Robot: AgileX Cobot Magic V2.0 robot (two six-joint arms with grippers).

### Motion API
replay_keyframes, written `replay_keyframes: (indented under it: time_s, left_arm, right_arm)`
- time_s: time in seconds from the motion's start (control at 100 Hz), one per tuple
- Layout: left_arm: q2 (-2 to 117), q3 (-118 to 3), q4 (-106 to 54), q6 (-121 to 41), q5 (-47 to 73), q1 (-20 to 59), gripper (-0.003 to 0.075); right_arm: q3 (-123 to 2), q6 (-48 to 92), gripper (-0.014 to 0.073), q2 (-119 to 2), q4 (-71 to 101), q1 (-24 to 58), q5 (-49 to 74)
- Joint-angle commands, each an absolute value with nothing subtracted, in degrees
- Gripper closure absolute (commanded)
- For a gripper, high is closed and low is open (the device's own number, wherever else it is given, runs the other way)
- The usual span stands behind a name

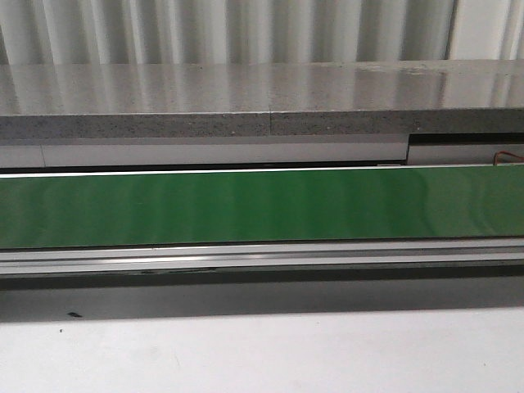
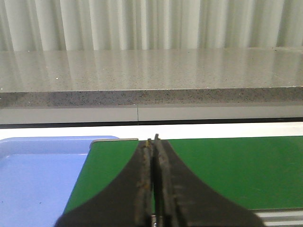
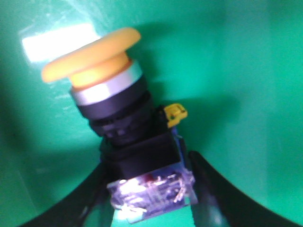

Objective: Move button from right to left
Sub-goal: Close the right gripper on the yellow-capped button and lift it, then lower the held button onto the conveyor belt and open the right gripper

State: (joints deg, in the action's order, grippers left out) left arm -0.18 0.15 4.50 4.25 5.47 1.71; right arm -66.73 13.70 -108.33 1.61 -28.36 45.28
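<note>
R fingers (image 3: pixel 151 198) gripping button (image 3: pixel 118 123) at base block, cap tilted toward 11 o'clock, over green belt (image 3: pixel 236 71). L fingers (image 2: pixel 155 189) closed, empty, blue tray (image 2: pixel 38 175) at 9. Step: carry. Next: move btn leftward, hand over/place w/o slip.

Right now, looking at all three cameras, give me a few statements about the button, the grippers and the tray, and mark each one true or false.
1. The button sits between the right gripper fingers. True.
2. Its mushroom cap is red. False: it is yellow.
3. The left gripper is wide open. False: its fingers are together, holding nothing.
4. A blue tray lies beside the green belt. True.
5. The front view shows the button. False: only the belt and the grey counter.
</note>
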Motion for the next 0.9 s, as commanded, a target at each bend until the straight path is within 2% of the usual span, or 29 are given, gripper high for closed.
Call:
replay_keyframes:
  time_s: [0.0,0.56,0.89]
  left_arm:
    - [-1.6,2.3,4.5,4.3,0.7,2.1,0.0741]
    - [-1.6,2.3,4.5,4.3,0.7,2.1,0.0741]
    - [-1.6,2.3,4.5,4.3,0.7,2.1,0.0741]
  right_arm:
    - [-68.2,14.4,0.0452,-105.9,1.5,-28.8,44.7]
    - [-68.2,10.4,0.0449,-92.3,5.5,-28.0,51.7]
    - [-68.2,1.2,0.0449,-90.0,5.7,-15.9,55.4]
